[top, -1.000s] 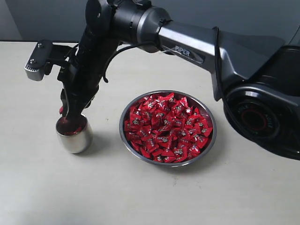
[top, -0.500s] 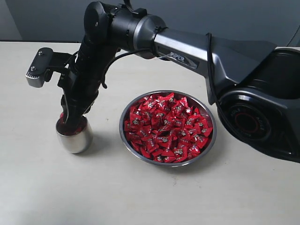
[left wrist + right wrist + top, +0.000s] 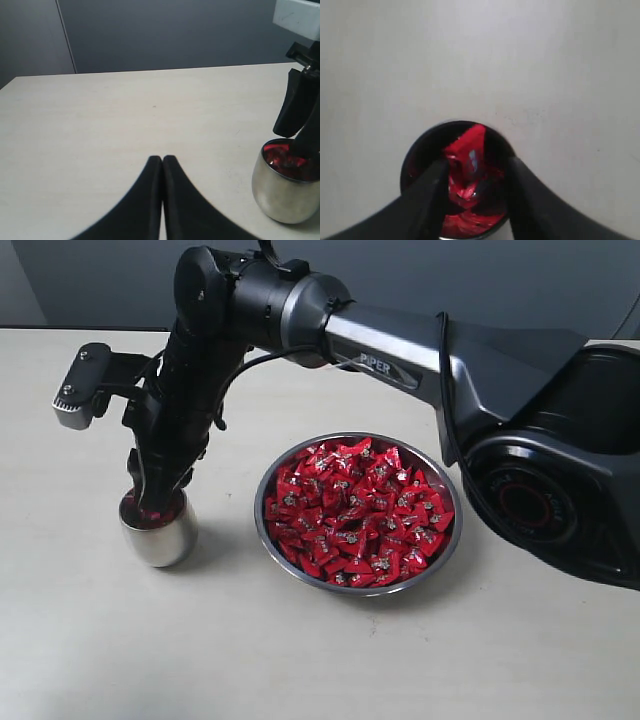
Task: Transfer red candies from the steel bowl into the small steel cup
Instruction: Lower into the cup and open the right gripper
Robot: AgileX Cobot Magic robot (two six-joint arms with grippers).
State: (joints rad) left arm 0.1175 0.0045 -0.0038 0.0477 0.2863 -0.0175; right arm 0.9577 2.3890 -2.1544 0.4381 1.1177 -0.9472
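Observation:
The steel bowl [image 3: 358, 592] sits mid-table, heaped with red candies [image 3: 355, 510]. To its left stands the small steel cup [image 3: 158, 535], also in the left wrist view [image 3: 285, 195], with red candies [image 3: 282, 157] inside. My right gripper [image 3: 150, 495] points down into the cup's mouth. In the right wrist view its fingers [image 3: 476, 165] stand open over the cup [image 3: 492, 132], and a red candy [image 3: 466, 147] stands on end between them, above the others in the cup. My left gripper [image 3: 162, 159] is shut and empty, high over bare table beside the cup.
The right arm's long dark link [image 3: 420, 350] reaches across above the bowl from its base [image 3: 560, 490] at the right. The pale tabletop [image 3: 300, 660] runs back to a dark wall [image 3: 165, 35].
The right gripper has sunk a little toward the cup's mouth. The red candy seen at its fingertip a second ago no longer shows outside the cup. The left gripper was already shut and has stayed at the same height.

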